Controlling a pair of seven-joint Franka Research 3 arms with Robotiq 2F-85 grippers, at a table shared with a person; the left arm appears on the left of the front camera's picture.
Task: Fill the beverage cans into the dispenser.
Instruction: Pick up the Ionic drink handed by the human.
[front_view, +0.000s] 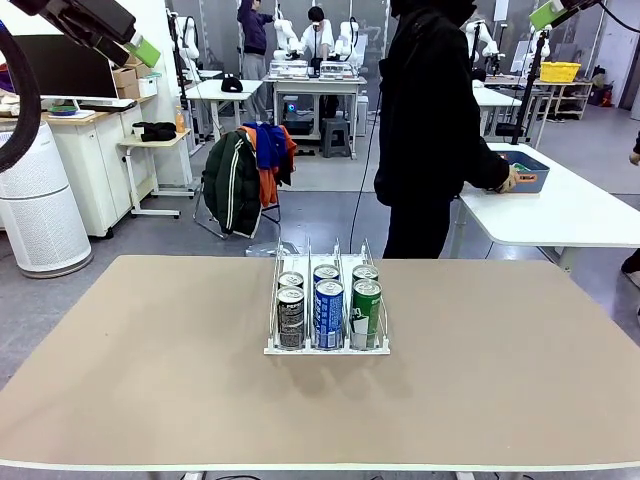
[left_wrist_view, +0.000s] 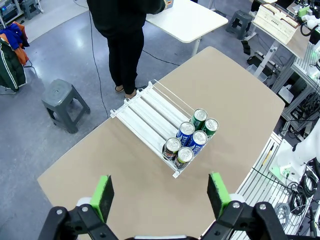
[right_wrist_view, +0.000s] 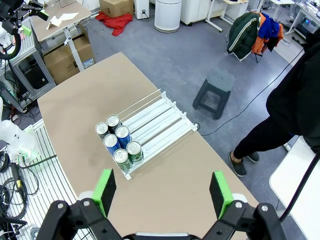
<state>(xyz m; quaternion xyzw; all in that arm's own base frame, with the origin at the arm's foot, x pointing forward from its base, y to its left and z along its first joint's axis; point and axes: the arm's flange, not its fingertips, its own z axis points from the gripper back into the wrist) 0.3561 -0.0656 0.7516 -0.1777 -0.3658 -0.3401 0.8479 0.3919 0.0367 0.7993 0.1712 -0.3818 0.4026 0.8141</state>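
Hanging high over desk (front_view: 150, 380), left tool (left_wrist_view: 160, 192) & right tool (right_wrist_view: 162, 192) both spread, empty, prob. clear for person (front_view: 430, 120). Six cans (front_view: 328, 312) crowd rack's (left_wrist_view: 145, 107) 6 o'clock end, desk centre; lanes likely slope fwd.

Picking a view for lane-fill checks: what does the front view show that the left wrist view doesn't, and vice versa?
Front view: can labels side-on, with a front row of black can, blue can and green can; also a blue tub on the white side table, the person's hand by it.
Left wrist view: silver can tops from above, the bare lane lengths beyond them, a grey stool, and the left gripper open above the table.
Both: the dispenser holding six cans, two per lane.
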